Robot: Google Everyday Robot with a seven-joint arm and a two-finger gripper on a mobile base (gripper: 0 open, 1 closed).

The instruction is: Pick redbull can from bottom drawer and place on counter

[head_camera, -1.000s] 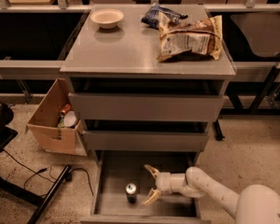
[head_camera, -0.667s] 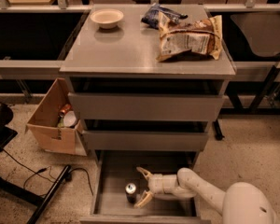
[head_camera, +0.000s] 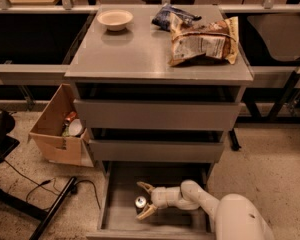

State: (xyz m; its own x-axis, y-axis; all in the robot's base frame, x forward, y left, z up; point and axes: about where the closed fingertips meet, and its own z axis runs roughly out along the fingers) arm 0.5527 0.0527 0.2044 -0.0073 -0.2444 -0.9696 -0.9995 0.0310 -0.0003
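Observation:
The redbull can (head_camera: 140, 202) stands upright on the floor of the open bottom drawer (head_camera: 121, 218), silver top showing. My gripper (head_camera: 144, 200) reaches into the drawer from the right on a white arm. Its tan fingers (head_camera: 146, 212) are open, one behind the can and one in front, so the can sits between them. The grey counter (head_camera: 135, 51) tops the cabinet above.
On the counter are a white bowl (head_camera: 115, 19), a brown chip bag (head_camera: 205, 40) and a dark blue bag (head_camera: 172, 17). Two upper drawers (head_camera: 157, 115) are closed. A cardboard box (head_camera: 57, 126) with clutter stands left of the cabinet; cables (head_camera: 45, 186) lie on the floor.
My gripper has moved left across the bottom drawer, from beside the can to having its open fingers around it. The can has not moved.

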